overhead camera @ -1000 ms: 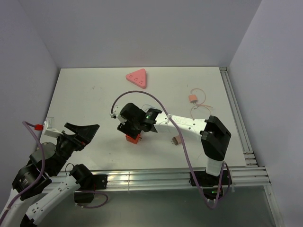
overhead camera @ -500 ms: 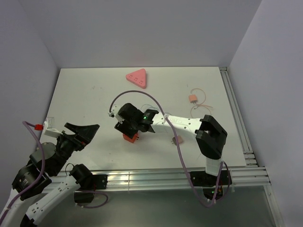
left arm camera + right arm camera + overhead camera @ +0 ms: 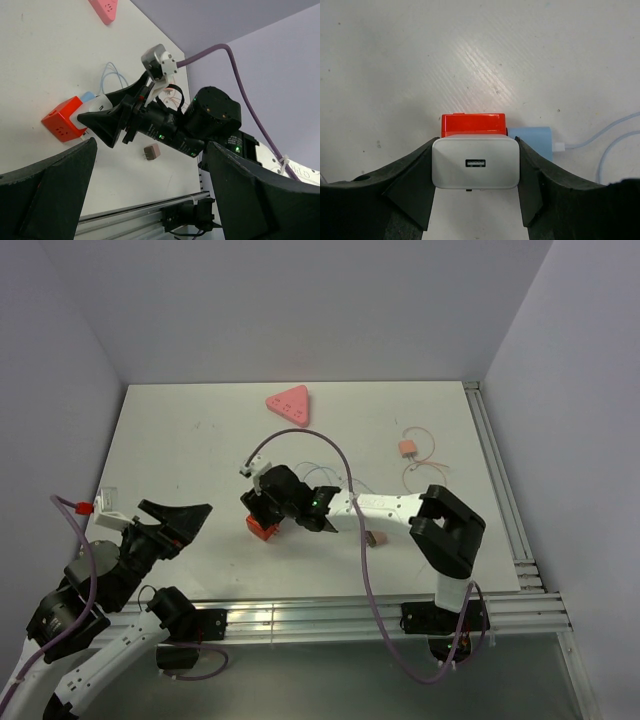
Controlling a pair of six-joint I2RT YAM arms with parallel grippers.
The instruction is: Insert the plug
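My right gripper (image 3: 475, 172) is shut on a white USB charger plug (image 3: 475, 162), its USB port facing the camera. The plug is pressed against a red socket cube (image 3: 472, 122) on the white table; the cube also shows in the top view (image 3: 260, 527) and in the left wrist view (image 3: 61, 121). A light blue plug (image 3: 532, 140) with a thin cable sits in the cube's right side. In the top view the right gripper (image 3: 268, 508) is over the cube. My left gripper (image 3: 145, 200) is open and empty, raised at the near left (image 3: 165, 525).
A pink triangular socket block (image 3: 290, 404) lies at the back of the table (image 3: 180, 440). A small orange plug with thin wires (image 3: 407, 448) lies at the right. A small brown plug (image 3: 376, 538) lies beside the right arm. An aluminium rail (image 3: 300, 618) runs along the near edge.
My right gripper has moved left and slightly toward the near edge, carrying the white plug and pushing the red cube with it. The left arm has not moved.
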